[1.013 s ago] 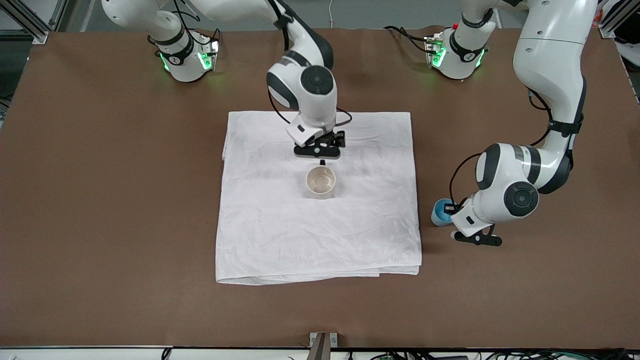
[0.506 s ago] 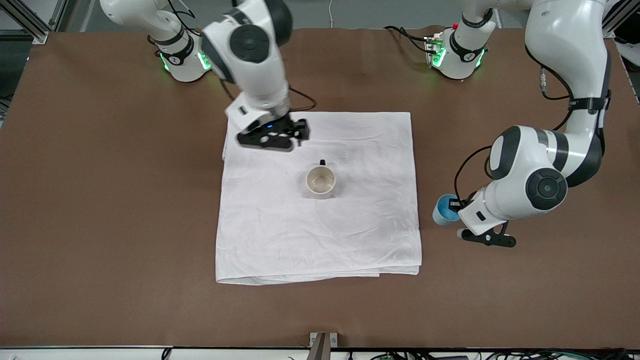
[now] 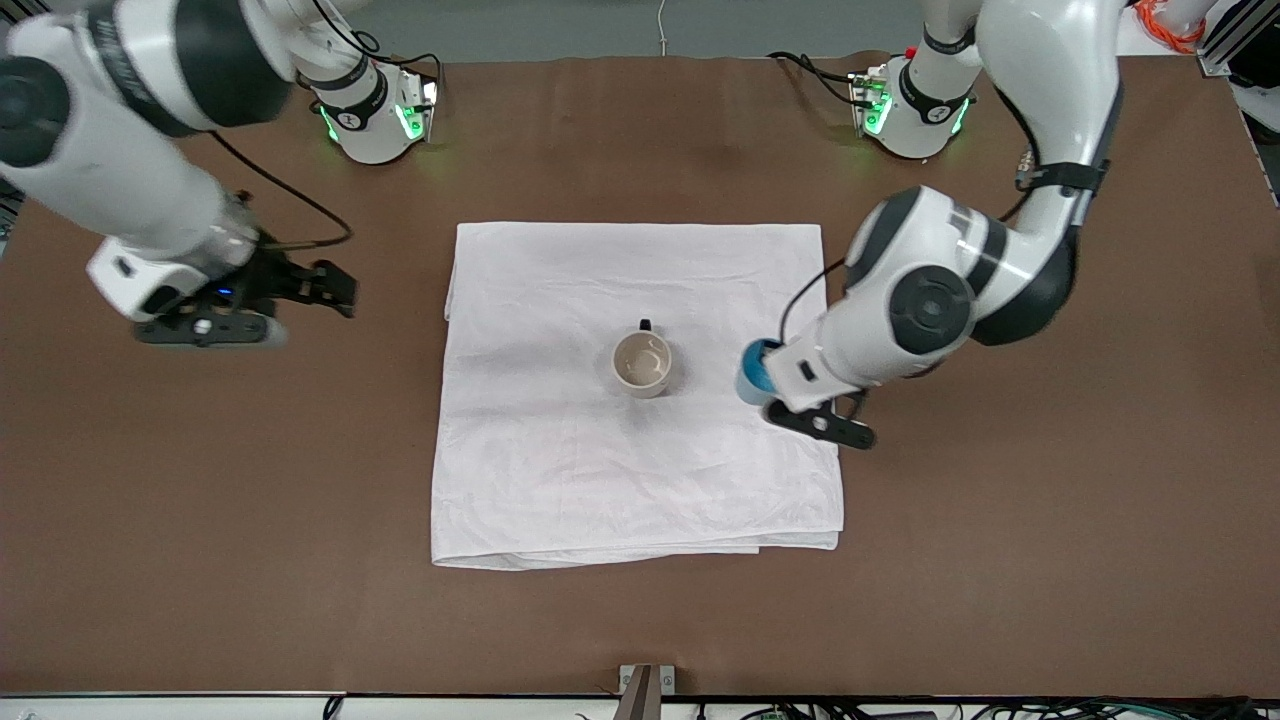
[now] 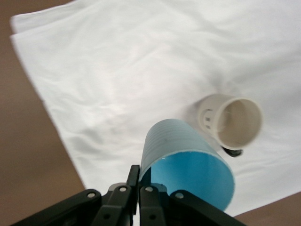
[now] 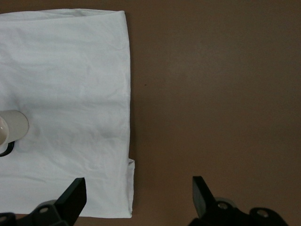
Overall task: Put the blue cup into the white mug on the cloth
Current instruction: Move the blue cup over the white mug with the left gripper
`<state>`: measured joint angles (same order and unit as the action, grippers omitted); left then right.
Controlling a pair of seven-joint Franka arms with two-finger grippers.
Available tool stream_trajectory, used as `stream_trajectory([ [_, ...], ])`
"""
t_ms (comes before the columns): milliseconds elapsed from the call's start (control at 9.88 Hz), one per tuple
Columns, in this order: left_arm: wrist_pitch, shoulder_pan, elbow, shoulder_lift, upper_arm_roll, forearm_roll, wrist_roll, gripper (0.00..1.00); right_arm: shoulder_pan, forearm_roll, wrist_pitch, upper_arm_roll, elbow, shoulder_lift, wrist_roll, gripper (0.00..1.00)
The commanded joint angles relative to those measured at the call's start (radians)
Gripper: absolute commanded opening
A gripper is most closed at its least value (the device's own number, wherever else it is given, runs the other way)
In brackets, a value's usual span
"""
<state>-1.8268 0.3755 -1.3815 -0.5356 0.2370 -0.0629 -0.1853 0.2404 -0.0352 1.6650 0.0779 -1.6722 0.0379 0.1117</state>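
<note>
The blue cup [image 3: 752, 372] is pinched by its rim in my left gripper [image 3: 768, 388], held up over the cloth's [image 3: 560, 470] edge toward the left arm's end. In the left wrist view the cup [image 4: 188, 160] fills the foreground, the gripper [image 4: 139, 175] shut on its wall. The white mug [image 3: 641, 363] stands upright and empty mid-cloth, black handle toward the robots; it shows past the cup [image 4: 233, 121] on the cloth [image 4: 117, 70]. My right gripper [image 3: 335, 288] is open and empty over bare table toward the right arm's end; its wrist view [image 5: 138, 186] shows the cloth [image 5: 70, 70] and mug [image 5: 11, 127].
The brown table [image 3: 1000, 560] surrounds the cloth. The two arm bases [image 3: 375, 120] [image 3: 915, 110] stand along the table's edge by the robots.
My left gripper has lifted the blue cup off the table and carried it over the cloth toward the mug. My right arm has swung away from the cloth to its own end.
</note>
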Motion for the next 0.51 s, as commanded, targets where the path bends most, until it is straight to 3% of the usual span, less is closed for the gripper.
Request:
stream_trajectory([
  [0, 0.015, 0.097, 0.119, -0.090, -0.013, -0.002, -0.002, 0.00, -0.117, -0.005, -0.020, -0.023, -0.043, -0.059, -0.149, 0.99],
  [203, 0.017, 0.161, 0.121, -0.113, -0.015, 0.032, -0.002, 0.00, -0.232, -0.005, -0.037, -0.021, -0.044, -0.079, -0.342, 0.99],
  [405, 0.012, 0.198, 0.122, -0.145, -0.015, 0.064, -0.005, 0.00, -0.248, -0.005, -0.021, -0.021, -0.035, -0.076, -0.360, 0.99],
])
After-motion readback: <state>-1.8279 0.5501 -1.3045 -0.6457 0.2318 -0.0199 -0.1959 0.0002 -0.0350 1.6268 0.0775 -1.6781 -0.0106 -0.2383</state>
